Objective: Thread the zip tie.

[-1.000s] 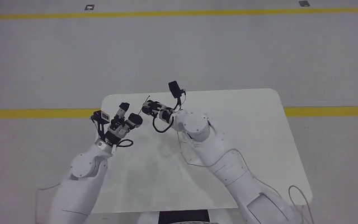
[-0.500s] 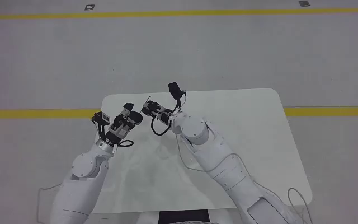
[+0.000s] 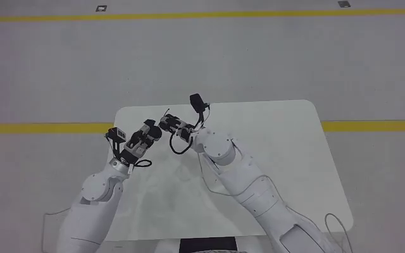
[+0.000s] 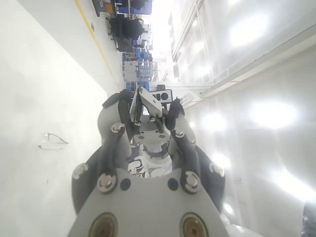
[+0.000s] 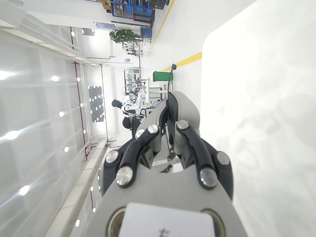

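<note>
Above the far left part of the surface [image 3: 278, 158], the left hand [image 3: 152, 128] and the right hand [image 3: 164, 123] face each other tip to tip, just beside one another, the left hand on the left. The zip tie [image 5: 169, 87] sits pinched in the right hand, its end sticking out beyond that hand's tips.

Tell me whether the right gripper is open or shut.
Shut: the right gripper clamps the zip tie, fingers together, the tie sticking out past them.
</note>
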Robot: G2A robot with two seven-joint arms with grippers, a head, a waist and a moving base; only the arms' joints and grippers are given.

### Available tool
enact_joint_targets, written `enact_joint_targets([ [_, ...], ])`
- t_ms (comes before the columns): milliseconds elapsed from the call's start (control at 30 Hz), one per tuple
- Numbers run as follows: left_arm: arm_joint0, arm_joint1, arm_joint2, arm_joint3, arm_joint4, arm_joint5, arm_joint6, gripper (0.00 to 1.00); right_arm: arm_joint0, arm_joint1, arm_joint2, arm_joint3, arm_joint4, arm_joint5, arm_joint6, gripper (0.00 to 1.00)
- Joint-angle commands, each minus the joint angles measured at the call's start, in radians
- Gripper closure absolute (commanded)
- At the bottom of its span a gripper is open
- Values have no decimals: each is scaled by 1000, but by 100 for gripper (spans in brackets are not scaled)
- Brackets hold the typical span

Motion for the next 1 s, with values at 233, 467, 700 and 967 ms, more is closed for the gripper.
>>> enact_joint_targets([
  [233,3,2,-1,2,-1,4,1,85,6,-3,-13,10,5,3,-6,100],
  [467,6,3,-3,2,0,5,1,100,1,-1,-13,-3,-2,5,-8,100],
  [700,13,4,-4,1,-3,1,0,100,-12,3,-11,-25,-10,7,-7,100],
  [967,29,7,-19,-13,-18,1,-16,100,-27,10,0,-52,-12,7,15,0],
])
